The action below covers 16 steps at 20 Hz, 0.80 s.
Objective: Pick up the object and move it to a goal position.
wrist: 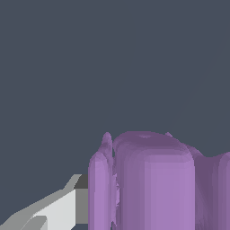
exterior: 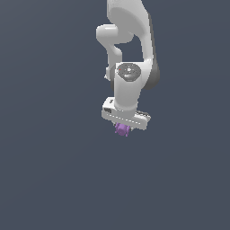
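The object (exterior: pixel 121 129) is a small purple notched piece that sticks out just under the white hand of my gripper (exterior: pixel 122 131). The hand hides the fingers in the exterior view. In the wrist view the object (wrist: pixel 152 184) fills the near field, with rounded ribs and grooves. One white and grey finger (wrist: pixel 63 209) presses against its side. The opposite finger is out of frame. The gripper is shut on the object.
The white arm (exterior: pixel 132 54) rises from the gripper toward the top of the exterior view. Everything around it is a plain dark grey-blue background with no other objects or edges in sight.
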### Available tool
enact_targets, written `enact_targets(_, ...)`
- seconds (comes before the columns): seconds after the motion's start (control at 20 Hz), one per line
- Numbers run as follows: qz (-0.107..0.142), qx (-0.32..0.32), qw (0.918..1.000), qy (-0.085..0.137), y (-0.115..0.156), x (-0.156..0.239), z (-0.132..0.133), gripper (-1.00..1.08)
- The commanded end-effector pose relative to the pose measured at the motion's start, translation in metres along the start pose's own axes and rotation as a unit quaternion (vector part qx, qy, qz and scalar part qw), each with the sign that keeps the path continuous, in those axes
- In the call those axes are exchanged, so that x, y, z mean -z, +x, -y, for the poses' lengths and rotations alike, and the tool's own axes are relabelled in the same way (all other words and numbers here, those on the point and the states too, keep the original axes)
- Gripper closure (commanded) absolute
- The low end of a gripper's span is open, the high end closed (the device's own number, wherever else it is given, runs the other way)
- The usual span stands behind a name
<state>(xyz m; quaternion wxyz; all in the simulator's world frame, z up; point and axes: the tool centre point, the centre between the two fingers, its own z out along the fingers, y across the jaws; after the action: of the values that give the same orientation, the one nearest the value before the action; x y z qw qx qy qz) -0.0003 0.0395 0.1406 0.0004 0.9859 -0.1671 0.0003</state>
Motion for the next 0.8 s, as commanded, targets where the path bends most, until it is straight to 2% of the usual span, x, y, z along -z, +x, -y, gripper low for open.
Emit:
enact_targets(0.0,0.0,0.0,1.0,0.0,-0.002,0.023,0.021,1.08)
enact_targets(0.35,0.0,0.0,1.0,0.0,-0.004,0.075,0.069,1.08)
enact_targets(0.75,0.0,0.0,1.0,0.0,-0.003,0.101,0.095,1.08)
